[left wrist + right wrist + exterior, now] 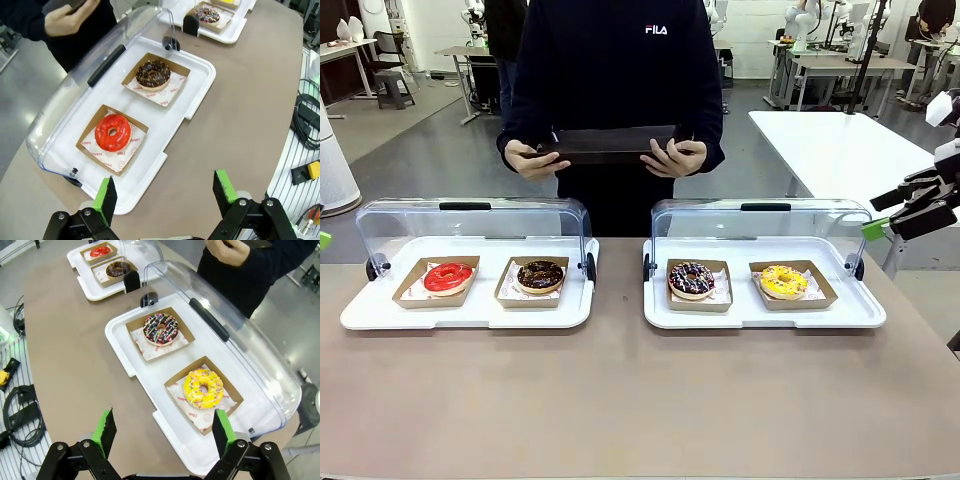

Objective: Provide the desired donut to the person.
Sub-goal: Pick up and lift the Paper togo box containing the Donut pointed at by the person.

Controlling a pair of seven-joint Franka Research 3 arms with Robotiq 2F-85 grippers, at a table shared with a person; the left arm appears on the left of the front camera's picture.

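The person (610, 60) stands at the far side and holds a flat black tray (610, 143) in both hands. A red glazed donut (448, 277) and a chocolate donut (540, 275) lie in cardboard trays on the left white tray (470, 312). On the right white tray (760, 315) are a sprinkled chocolate donut (691, 279) and a yellow donut (784, 281). My left gripper (166, 187) hovers open over the table edge near the red donut (113, 132). My right gripper (163, 424) is open in the air just past the right tray's outer end, beside the yellow donut (203, 388), and it also appears at the right (880, 212).
Both clear lids (470, 225) (760, 228) are swung back behind the trays, on the person's side. Cables and a yellow-topped box (307, 172) lie off the table's end. A white table (840, 140) stands at the back right. Bare tabletop (620, 400) stretches in front of the trays.
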